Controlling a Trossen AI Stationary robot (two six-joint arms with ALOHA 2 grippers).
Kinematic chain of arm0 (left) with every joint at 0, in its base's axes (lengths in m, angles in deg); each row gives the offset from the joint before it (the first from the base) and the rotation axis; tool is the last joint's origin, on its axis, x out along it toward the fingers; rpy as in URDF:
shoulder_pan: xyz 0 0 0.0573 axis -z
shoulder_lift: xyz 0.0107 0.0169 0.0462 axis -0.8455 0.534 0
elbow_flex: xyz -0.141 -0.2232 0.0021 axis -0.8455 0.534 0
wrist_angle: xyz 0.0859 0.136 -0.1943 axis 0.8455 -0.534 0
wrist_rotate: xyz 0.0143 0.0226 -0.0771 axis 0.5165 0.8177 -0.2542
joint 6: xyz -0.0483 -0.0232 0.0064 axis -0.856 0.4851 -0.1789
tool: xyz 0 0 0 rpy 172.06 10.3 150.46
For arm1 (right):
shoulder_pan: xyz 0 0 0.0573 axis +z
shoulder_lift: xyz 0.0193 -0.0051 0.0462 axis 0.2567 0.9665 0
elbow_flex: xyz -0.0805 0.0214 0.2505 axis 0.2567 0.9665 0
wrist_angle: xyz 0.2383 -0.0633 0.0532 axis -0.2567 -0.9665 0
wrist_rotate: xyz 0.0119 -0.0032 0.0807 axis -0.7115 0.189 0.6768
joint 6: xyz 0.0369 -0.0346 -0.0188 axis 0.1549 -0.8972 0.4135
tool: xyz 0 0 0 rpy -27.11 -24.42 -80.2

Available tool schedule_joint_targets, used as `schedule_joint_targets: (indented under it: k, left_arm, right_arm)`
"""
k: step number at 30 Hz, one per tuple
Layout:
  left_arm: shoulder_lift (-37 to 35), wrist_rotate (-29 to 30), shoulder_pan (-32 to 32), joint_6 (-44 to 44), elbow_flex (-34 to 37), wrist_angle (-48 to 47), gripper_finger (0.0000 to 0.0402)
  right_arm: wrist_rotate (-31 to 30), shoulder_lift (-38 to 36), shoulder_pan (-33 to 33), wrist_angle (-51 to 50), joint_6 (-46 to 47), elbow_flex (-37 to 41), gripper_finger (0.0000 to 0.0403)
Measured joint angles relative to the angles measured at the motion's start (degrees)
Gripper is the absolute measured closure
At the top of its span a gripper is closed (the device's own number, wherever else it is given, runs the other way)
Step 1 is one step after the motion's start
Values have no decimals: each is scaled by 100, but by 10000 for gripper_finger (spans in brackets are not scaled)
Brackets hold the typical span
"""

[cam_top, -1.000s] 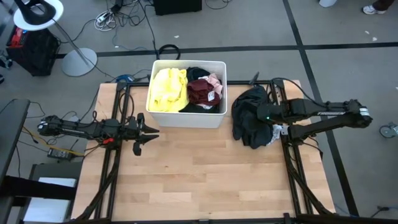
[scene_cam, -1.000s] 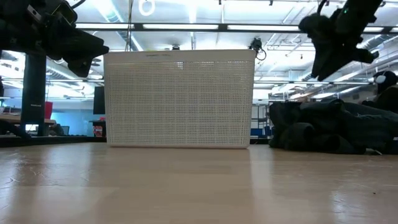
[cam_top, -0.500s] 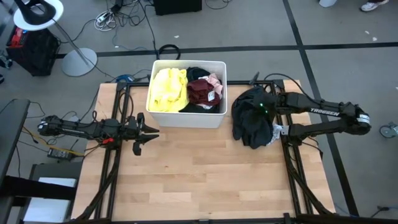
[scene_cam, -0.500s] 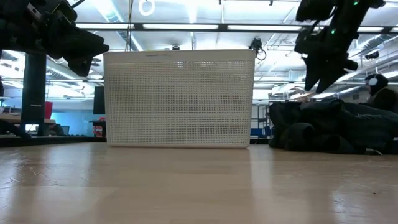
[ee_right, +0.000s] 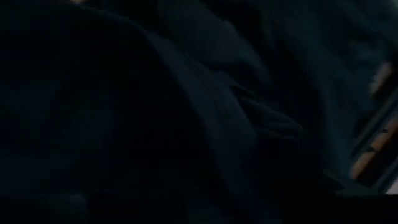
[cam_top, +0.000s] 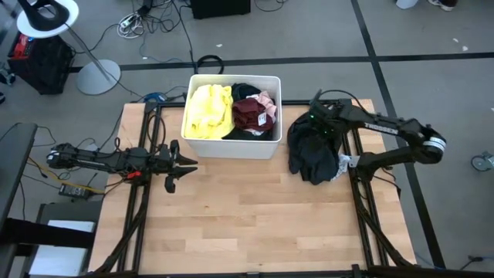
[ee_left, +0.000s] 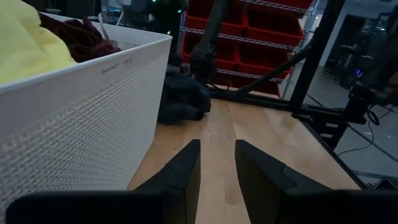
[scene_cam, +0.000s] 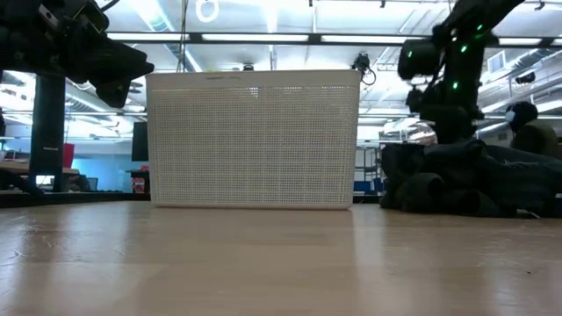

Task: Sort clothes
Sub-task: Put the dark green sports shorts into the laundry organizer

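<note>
Bare wooden worktop (cam_top: 255,216) at the near edge. Left pincer (cam_top: 179,165): parked just in front of the bin's left corner, fingers (ee_left: 180,177) narrowly parted, holding nothing. White bin (cam_top: 231,145): holds a yellow garment (cam_top: 207,110), a maroon garment (cam_top: 248,113) and darker pieces. Dark clothes pile (cam_top: 312,150): on the worktop right of the bin, heaped front to back. Right pincer (cam_top: 315,121): over the pile's far end (directly above the cloth), spread wide, empty; likely the nearer arm.

one white bin (cam_top: 230,144), roughly four garments inside it (yellow (cam_top: 208,110), maroon (cam_top: 248,113), pink, black), plus one dark pile (cam_top: 312,147) right beside the bin
</note>
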Motion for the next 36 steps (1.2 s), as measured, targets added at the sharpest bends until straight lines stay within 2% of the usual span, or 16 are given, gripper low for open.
schedule_joint_targets:
  k: [3,5,7,10,11,17,24,30,36]
  left_arm:
    - [2,0,0,0,0,0,295]
    - [0,0,0,0,0,0,295]
    - [2,0,0,0,0,0,295]
    - [2,0,0,-2,0,-1,295]
    - [2,0,0,-1,0,-2,295]
    - [1,0,0,0,0,-19,295]
    - [2,0,0,0,0,-158,295]
    - [2,0,0,0,0,-170,295]
    - [1,0,0,0,0,-169,295]
  right_arm:
    - [119,419,-168,45,-338,0,180]
    - [195,620,-224,163,-434,0,207]
    - [347,710,-239,347,-463,0,260]
    - [647,694,-239,557,-428,0,366]
    - [717,649,-236,559,-407,0,383]
    - [817,-64,-99,299,326,0,397]
    - [701,-1552,651,269,1730,0,400]
    - [-182,-2379,1651,-293,3062,-490,401]
    - [-1400,-2231,2678,-628,3628,-1603,402]
